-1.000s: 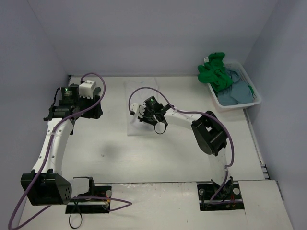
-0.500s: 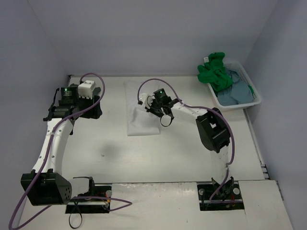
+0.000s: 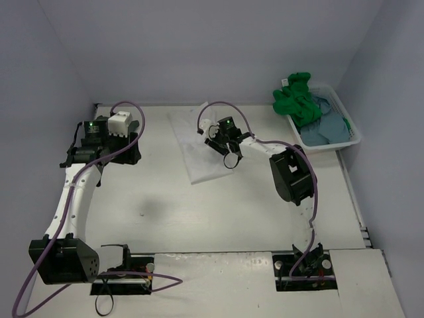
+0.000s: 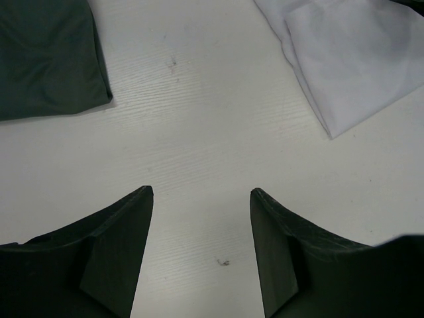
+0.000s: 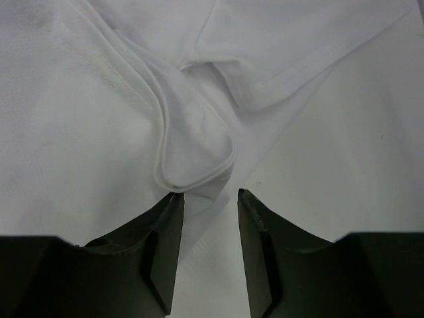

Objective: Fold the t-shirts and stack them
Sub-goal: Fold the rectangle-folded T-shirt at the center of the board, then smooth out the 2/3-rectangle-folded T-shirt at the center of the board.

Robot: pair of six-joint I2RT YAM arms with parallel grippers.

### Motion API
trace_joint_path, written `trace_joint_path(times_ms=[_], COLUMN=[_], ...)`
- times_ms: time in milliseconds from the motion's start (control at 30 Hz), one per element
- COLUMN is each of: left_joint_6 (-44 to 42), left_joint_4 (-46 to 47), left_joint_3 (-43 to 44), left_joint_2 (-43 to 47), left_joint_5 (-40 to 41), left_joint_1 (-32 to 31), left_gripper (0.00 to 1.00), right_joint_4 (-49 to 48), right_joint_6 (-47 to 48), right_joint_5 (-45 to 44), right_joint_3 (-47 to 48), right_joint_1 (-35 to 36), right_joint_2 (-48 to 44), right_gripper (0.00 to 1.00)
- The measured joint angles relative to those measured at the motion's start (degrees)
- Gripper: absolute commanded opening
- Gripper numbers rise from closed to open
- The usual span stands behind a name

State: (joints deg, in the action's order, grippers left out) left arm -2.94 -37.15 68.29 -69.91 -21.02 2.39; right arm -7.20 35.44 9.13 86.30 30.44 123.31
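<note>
White tabletop [image 3: 165, 218]; right gripper [image 5: 209, 195], jaws parted, just behind a bunched white t-shirt [image 5: 86, 119] ridge; lifting could snag and unfold it.

White tee [image 3: 202, 147], folded flat but skewed, one edge puckered, lies on bench [image 3: 165, 212] at 12 o'clock. Dk grey tee [image 4: 46, 56] folded at 10. Green tee [image 3: 295, 101] & blue-grey tee [image 3: 324, 130] crumpled in basket [image 3: 331, 146] at 2.

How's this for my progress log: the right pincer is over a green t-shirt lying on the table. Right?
Wrong colour: the white t-shirt, not a green one, lies on the table under the right pincer. The top external view shows it; the green t-shirt is in the basket.
</note>
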Motion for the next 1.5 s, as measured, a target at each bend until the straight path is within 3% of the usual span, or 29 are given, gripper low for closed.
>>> trace_joint_path(times_ms=[367, 633, 733, 900, 933, 1033, 1067, 1133, 1300, 1500], left_joint_6=[0.07, 0.11, 0.11, 0.13, 0.13, 0.37, 0.46, 0.66, 0.57, 1.90], left_joint_4=[0.02, 0.07, 0.11, 0.07, 0.07, 0.09, 0.11, 0.07, 0.02, 6.49], left_joint_3=[-0.72, -0.79, -1.18, -1.44, -1.44, -1.44, -1.42, -0.87, 4.81, 6.19], left_joint_2=[0.57, 0.79, 0.81, 0.81, 0.81, 0.55, 0.15, -1.51, -11.63, -20.81], left_joint_5=[-0.44, -0.57, -0.59, -0.61, -0.61, -1.29, -1.79, -3.23, -6.36, -10.69], left_joint_1=[0.46, 0.68, 0.72, 0.74, 0.74, 0.74, 0.74, 0.63, -2.67, -10.84], left_gripper=[0.55, 0.55, 0.55, 0.55, 0.53, 0.29, 0.13, 0.00, 0.00, 0.00], right_joint_4=[-8.90, -11.41, -11.08, -8.79, -8.76, -8.41, -8.15, -7.13, -4.83, -3.67], right_joint_6=[-2.60, -3.37, -3.96, -4.48, -4.59, -4.63, -4.66, -5.27, -6.78, -8.70], right_joint_5=[-13.25, -15.30, -14.19, -9.46, -8.74, -6.84, -6.14, -4.63, -0.52, 2.91], right_joint_3=[-2.34, -3.43, -5.35, -6.99, -6.99, -6.58, -6.58, -6.58, -6.60, -6.73], right_joint_1=[0.09, 0.09, 0.15, 0.42, 0.39, 0.42, 0.42, 0.39, 0.35, 0.15], right_joint_2=[0.00, -0.33, -1.53, -5.55, -6.03, -6.47, -6.47, -6.47, -6.49, -6.49], right_gripper=[0.35, 0.31, 0.27, 0.02, 0.00, 0.00, 0.00, 0.00, 0.00, 0.00])
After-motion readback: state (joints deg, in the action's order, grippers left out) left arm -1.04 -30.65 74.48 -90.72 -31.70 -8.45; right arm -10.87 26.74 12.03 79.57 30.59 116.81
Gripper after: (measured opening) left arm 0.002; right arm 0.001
